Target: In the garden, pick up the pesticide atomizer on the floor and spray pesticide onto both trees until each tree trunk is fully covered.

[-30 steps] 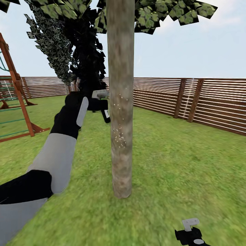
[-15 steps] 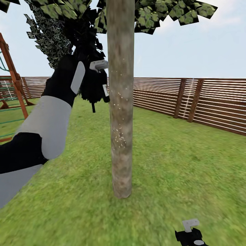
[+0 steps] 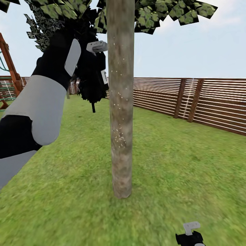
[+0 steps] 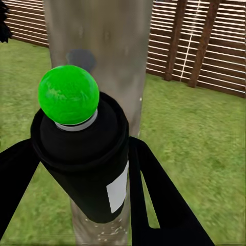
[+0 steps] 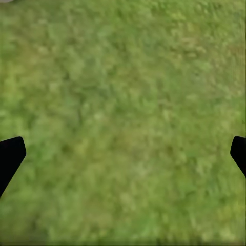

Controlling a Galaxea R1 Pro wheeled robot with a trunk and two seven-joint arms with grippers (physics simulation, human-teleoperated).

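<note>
A thick grey-brown tree trunk [image 3: 120,102] rises from the grass straight ahead, with pale specks on the bark at mid height. My left gripper [image 3: 97,65] is raised high just left of it, shut on the pesticide atomizer [image 3: 103,77]. In the left wrist view the atomizer [image 4: 84,159] is a black bottle with a white label and a bright green top, held between dark fingers [image 4: 164,205] and pointing at the trunk [image 4: 102,31] close in front. My right gripper [image 3: 191,234] hangs low at the lower right, open over bare grass [image 5: 123,102].
A brown slatted fence [image 3: 205,99] runs along the back and right. A wooden playset [image 3: 8,75] stands at the far left. A dark cone-shaped tree [image 3: 44,30] rises behind my left arm. Open lawn [image 3: 177,164] spreads right of the trunk.
My left arm has risen along the trunk with the atomizer, from about mid height to near the canopy. The right gripper has sunk slightly.
</note>
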